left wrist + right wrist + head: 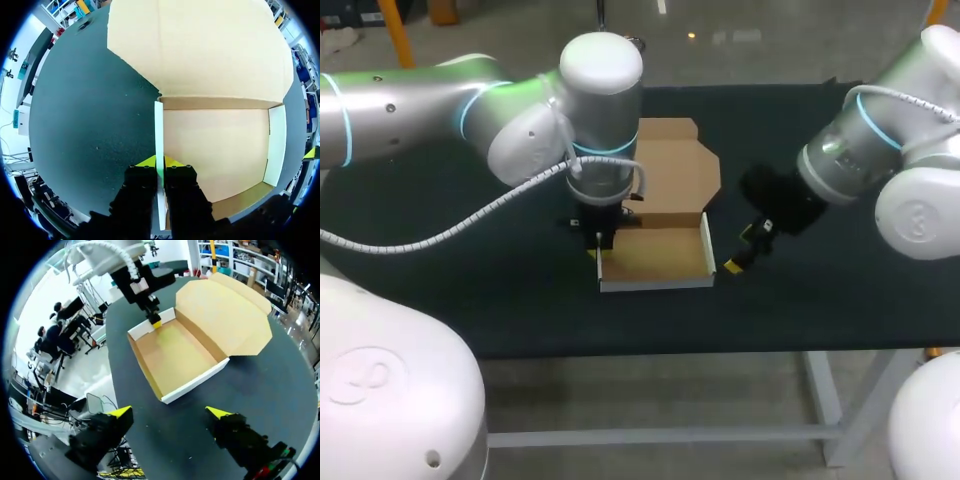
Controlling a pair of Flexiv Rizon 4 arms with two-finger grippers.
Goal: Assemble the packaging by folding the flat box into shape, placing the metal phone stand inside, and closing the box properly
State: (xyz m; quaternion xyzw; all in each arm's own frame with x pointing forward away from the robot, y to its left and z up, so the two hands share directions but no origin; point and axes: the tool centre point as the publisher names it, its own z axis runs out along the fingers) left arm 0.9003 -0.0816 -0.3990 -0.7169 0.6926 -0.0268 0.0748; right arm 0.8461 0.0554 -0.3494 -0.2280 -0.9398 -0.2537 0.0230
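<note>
Left gripper (160,161) pinches the box's (215,145) upright left wall; right gripper (169,411), spread empty, hangs just beyond its right wall.

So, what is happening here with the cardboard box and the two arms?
The left gripper is shut on one side wall of the cardboard box, with one finger inside and one outside. The box stands folded up on the black table, and its lid lies open and flat behind it. The right gripper is open and apart from the box, near the opposite side. The box is empty inside.
</note>
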